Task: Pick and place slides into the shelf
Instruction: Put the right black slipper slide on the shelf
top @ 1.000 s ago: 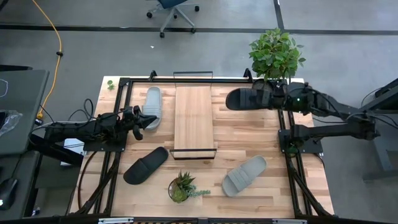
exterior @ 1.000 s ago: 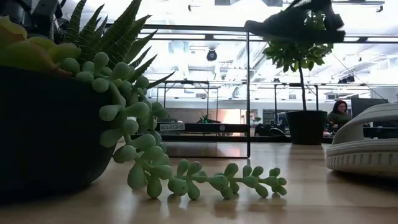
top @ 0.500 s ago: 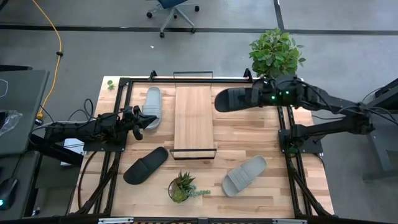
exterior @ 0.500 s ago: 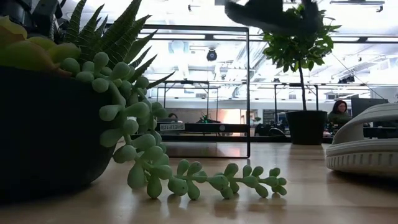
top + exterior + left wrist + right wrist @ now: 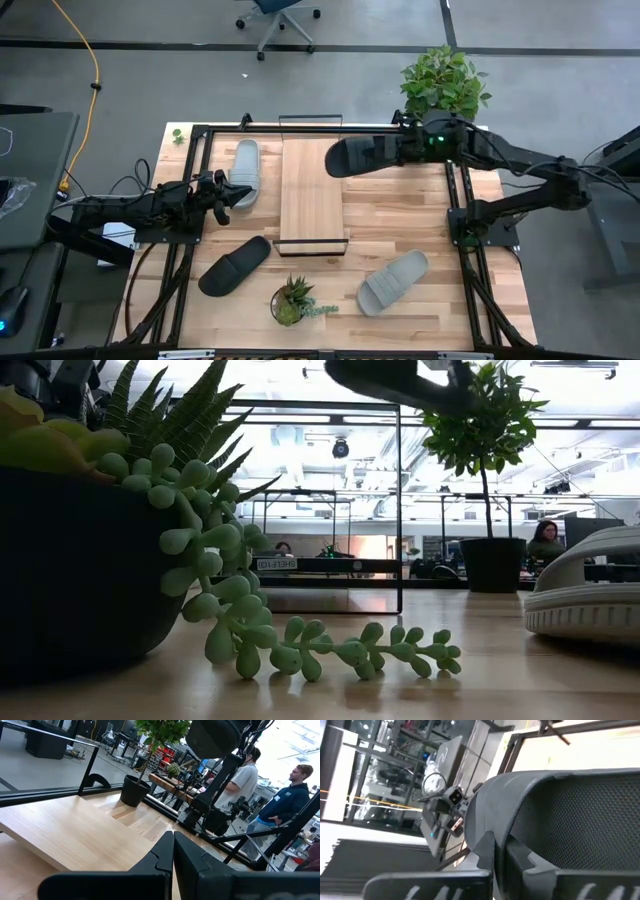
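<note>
Right pincer (image 5: pixel 405 152) carries a black slide (image 5: pixel 362 157) clamped between its fingers, held in the air over the far right edge of the shelf (image 5: pixel 311 190), toe pointing toward the board. The lift likely keeps the sole clear of the wire frame until it can be lowered onto the wood. In the low view the slide (image 5: pixel 390 380) hangs high above the desk (image 5: pixel 400 215).

Left pincer (image 5: pixel 222 194) waits with fingers pressed together, just beside a grey slide (image 5: pixel 244 172) that lies on the desk left of the shelf. A second black slide (image 5: pixel 234 265) and a second grey slide (image 5: pixel 393 281) lie nearer the front, either side of a small plant (image 5: pixel 291 300). The shelf board is bare.
</note>
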Controlling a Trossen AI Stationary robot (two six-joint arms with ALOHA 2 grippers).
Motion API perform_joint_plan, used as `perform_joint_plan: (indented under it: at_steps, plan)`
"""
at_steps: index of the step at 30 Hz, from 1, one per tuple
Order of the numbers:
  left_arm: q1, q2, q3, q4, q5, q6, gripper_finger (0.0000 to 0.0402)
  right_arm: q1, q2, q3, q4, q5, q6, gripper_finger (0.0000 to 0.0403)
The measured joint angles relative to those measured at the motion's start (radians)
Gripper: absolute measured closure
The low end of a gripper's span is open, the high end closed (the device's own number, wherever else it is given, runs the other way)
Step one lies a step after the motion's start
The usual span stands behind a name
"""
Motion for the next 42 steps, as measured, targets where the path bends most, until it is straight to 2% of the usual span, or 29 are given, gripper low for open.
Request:
perform_joint_plan:
  at_steps: [7, 14, 22, 36, 42]
  plan:
    - [0.000, 0.000, 0.000, -0.001, 0.012, 0.000, 0.0401, -0.061, 0.103, 0.000, 0.108, -0.115, 0.000, 0.0403]
    - [0.000, 0.000, 0.000, -0.003, 0.031, 0.000, 0.0401, -0.139, 0.182, 0.000, 0.149, -0.162, -0.017, 0.0403]
    - [0.000, 0.000, 0.000, -0.003, 0.030, 0.049, 0.0401, -0.204, 0.292, 0.000, 0.278, -0.211, -0.016, 0.0403]
    - [0.000, 0.000, 0.000, -0.003, 0.030, 0.053, 0.0401, -0.262, 0.459, 0.000, 0.490, -0.244, 0.029, 0.0403]
    - [0.000, 0.000, 0.000, -0.003, 0.030, 0.053, 0.0401, -0.286, 0.501, 0.000, 0.517, -0.244, 0.034, 0.0403]
